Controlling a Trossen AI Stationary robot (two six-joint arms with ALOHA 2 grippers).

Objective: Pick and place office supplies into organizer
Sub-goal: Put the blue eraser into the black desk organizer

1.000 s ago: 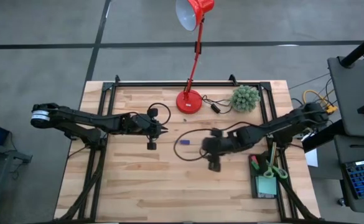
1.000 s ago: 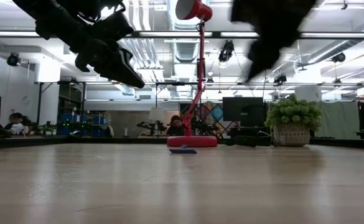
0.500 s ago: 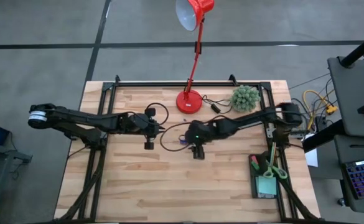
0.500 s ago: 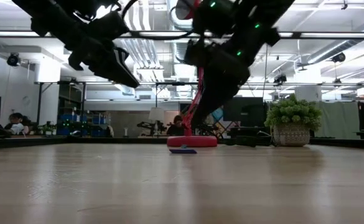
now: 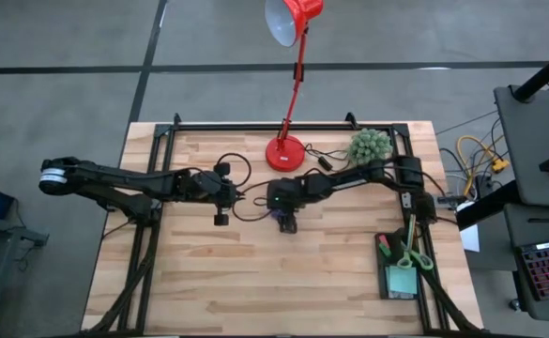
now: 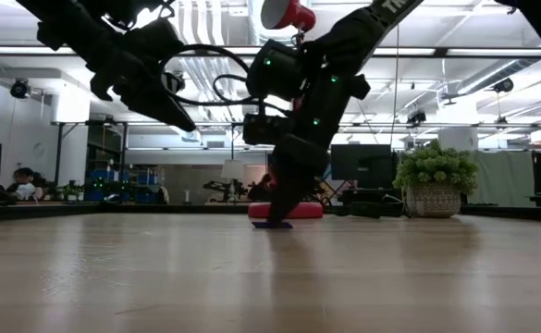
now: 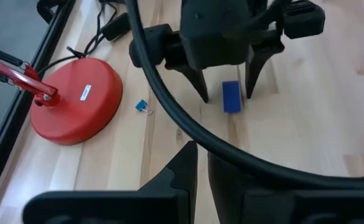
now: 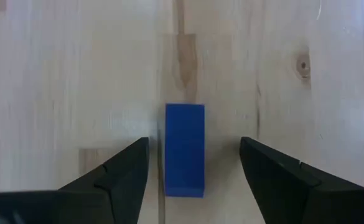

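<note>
1. No legible text, brand, number or sign in any view.
2. Red lamp base [image 7: 76, 102], left of the left wrist frame: small white sticker, print too small to read.
3. Right arm [image 6: 390, 7], top of the low frame: pale lettering, cut off, unreadable.

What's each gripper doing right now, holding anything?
Left gripper: shut, empty, above the table.
Right gripper: open, fingers either side of the blue block, not gripping.
</note>
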